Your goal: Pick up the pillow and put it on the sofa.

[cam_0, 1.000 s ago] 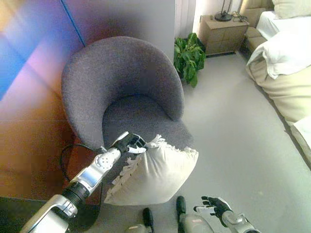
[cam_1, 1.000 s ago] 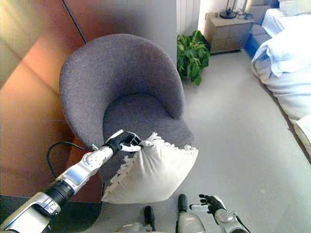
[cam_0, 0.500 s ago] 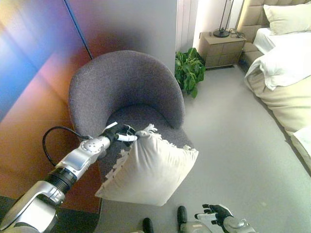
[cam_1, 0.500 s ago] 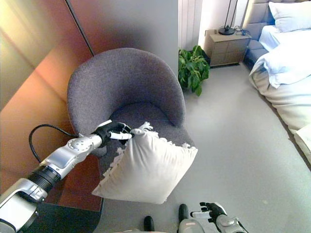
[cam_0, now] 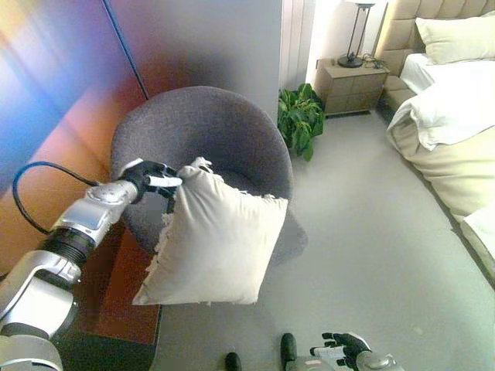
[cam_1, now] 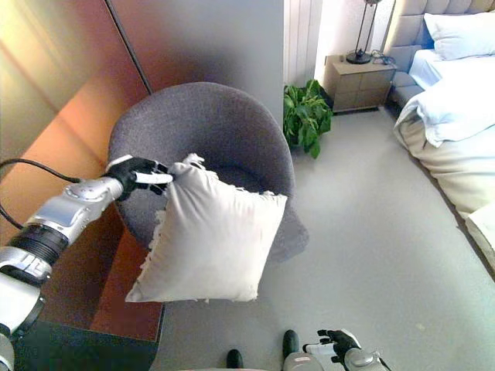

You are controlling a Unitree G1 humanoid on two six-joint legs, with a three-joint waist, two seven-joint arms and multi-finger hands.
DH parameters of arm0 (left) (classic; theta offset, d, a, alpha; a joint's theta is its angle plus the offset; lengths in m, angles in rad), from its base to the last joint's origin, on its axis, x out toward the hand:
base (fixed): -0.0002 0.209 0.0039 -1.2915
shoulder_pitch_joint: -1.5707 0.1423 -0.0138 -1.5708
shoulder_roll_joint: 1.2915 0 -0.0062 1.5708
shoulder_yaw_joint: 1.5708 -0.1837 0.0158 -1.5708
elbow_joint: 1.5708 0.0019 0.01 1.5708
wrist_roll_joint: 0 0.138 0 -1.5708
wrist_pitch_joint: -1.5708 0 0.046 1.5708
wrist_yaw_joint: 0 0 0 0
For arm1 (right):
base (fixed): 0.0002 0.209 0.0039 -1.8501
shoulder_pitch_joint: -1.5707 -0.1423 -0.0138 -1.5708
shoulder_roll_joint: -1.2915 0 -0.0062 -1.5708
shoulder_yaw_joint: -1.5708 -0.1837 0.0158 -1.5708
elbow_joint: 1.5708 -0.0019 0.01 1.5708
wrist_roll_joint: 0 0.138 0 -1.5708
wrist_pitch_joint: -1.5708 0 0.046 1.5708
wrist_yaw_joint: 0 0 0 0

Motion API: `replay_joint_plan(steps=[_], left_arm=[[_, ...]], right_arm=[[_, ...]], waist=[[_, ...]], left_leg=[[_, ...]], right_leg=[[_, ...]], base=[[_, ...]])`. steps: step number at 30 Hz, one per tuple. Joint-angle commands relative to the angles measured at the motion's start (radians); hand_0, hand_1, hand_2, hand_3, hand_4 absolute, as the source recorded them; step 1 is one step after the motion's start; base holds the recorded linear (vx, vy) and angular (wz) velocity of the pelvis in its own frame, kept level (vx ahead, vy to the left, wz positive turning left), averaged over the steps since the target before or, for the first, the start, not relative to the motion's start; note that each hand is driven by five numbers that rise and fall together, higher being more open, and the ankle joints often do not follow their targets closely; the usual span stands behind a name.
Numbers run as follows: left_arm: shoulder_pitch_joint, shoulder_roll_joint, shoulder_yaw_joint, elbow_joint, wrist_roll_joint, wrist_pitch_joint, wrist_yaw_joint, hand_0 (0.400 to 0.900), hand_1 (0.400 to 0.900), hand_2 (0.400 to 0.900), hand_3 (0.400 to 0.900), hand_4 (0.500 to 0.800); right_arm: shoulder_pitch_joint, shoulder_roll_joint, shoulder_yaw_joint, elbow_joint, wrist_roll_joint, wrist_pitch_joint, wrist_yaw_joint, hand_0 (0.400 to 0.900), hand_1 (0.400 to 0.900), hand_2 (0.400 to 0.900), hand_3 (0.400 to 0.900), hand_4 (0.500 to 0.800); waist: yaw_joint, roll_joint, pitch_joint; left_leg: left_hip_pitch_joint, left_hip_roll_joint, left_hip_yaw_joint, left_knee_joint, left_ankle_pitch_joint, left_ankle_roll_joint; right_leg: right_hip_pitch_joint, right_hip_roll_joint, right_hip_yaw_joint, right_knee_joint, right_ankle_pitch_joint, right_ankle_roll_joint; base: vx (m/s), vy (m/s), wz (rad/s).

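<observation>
A cream pillow [cam_0: 213, 239] with fringed edges hangs in the air in front of the grey round armchair [cam_0: 224, 131], held by its upper left corner. My left hand [cam_0: 151, 178] is shut on that corner, at the chair's left side. The pillow covers most of the chair's seat. It also shows in the right eye view [cam_1: 209, 236], with my left hand [cam_1: 139, 174] beside it. My right hand [cam_0: 344, 352] is low at the bottom edge, fingers spread and empty.
A wooden wall panel [cam_0: 54, 100] stands close on the left. A potted plant [cam_0: 300, 116] and a nightstand [cam_0: 348, 77] with a lamp are behind the chair. A bed [cam_0: 448, 116] with white bedding fills the right. Grey floor [cam_0: 371, 239] lies open between chair and bed.
My left hand has lifted the pillow higher and swung it left, so it now hangs in front of the chair's seat. The camera has tilted up. The right hand stays low.
</observation>
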Motion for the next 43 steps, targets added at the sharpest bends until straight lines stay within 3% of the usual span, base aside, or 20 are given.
replay_joint_plan(steps=[1, 6, 15, 16, 17, 33, 40, 43], left_arm=[[-0.370, 0.123, 0.058, 0.133, -0.055, -0.111, 0.109, 0.400, 0.400, 0.400, 0.400, 0.500], [-0.418, 0.152, 0.079, 0.237, -0.077, -0.110, 0.285, 0.400, 0.400, 0.400, 0.400, 0.500], [-0.465, 0.176, 0.069, 0.339, -0.031, -0.081, 0.267, 0.400, 0.400, 0.400, 0.400, 0.500], [-0.465, 0.173, 0.067, 0.339, -0.014, -0.064, 0.253, 0.602, 0.602, 0.602, 0.602, 0.621], [-0.464, 0.169, 0.064, 0.336, 0.005, -0.051, 0.254, 0.900, 0.900, 0.900, 0.900, 0.800], [-0.453, 0.146, 0.070, 0.335, 0.036, -0.074, 0.299, 0.900, 0.900, 0.900, 0.900, 0.800], [-0.449, 0.150, 0.070, 0.323, 0.025, -0.078, 0.274, 0.900, 0.900, 0.900, 0.900, 0.800], [-0.445, 0.147, 0.064, 0.327, 0.057, -0.071, 0.231, 0.900, 0.900, 0.900, 0.900, 0.800]], right_arm=[[0.053, -0.029, 0.006, 0.057, -0.004, -0.001, 0.000, 0.900, 0.900, 0.900, 0.900, 0.800], [0.070, -0.040, 0.004, 0.062, -0.001, -0.008, -0.003, 0.900, 0.900, 0.900, 0.900, 0.800], [0.089, -0.056, 0.011, 0.062, -0.011, -0.015, 0.009, 0.900, 0.900, 0.900, 0.900, 0.800], [0.088, -0.058, 0.013, 0.059, -0.013, -0.016, 0.010, 0.900, 0.900, 0.900, 0.900, 0.800], [0.087, -0.060, 0.017, 0.056, -0.014, -0.019, 0.010, 0.900, 0.900, 0.900, 0.900, 0.800], [0.058, -0.081, 0.036, 0.038, 0.021, -0.026, 0.004, 0.900, 0.900, 0.900, 0.900, 0.800], [0.065, -0.081, 0.028, 0.039, 0.013, -0.030, 0.002, 0.900, 0.900, 0.900, 0.900, 0.800], [0.065, -0.079, 0.027, 0.045, 0.007, -0.032, 0.007, 0.900, 0.900, 0.900, 0.900, 0.800]], waist=[[0.017, 0.038, -0.130], [0.003, 0.042, -0.127], [-0.011, 0.045, -0.114], [-0.013, 0.045, -0.110], [-0.013, 0.046, -0.105], [-0.018, 0.056, -0.052], [-0.018, 0.057, -0.055], [-0.016, 0.055, -0.063]], left_leg=[[0.005, -0.008, -0.023, 0.032, -0.068, -0.022], [0.000, -0.011, -0.015, 0.019, -0.064, -0.024], [-0.013, -0.015, -0.003, 0.018, -0.065, -0.024], [-0.015, -0.016, -0.002, 0.019, -0.066, -0.023], [-0.018, -0.016, -0.002, 0.019, -0.066, -0.022], [-0.040, -0.023, -0.005, 0.018, -0.064, -0.024], [-0.035, -0.019, 0.001, 0.018, -0.065, -0.027], [-0.030, -0.017, 0.003, 0.018, -0.064, -0.029]], right_leg=[[0.069, -0.058, 0.047, 0.080, -0.162, 0.140], [0.061, -0.058, 0.043, 0.075, -0.160, 0.143], [0.046, -0.063, 0.049, 0.079, -0.163, 0.146], [0.043, -0.063, 0.051, 0.080, -0.164, 0.145], [0.039, -0.064, 0.053, 0.081, -0.164, 0.146], [0.010, -0.069, 0.066, 0.089, -0.166, 0.142], [0.020, -0.067, 0.062, 0.080, -0.166, 0.142], [0.027, -0.065, 0.058, 0.077, -0.167, 0.142]], base=[[0.06, -0.003, 0.06], [0.02, 0.001, 0.02], [0.03, 0.020, 0.02], [0.00, 0.035, 0.01], [-0.01, 0.036, 0.00], [-0.02, 0.009, 0.02], [0.00, 0.000, 0.00], [0.00, 0.000, 0.00]])
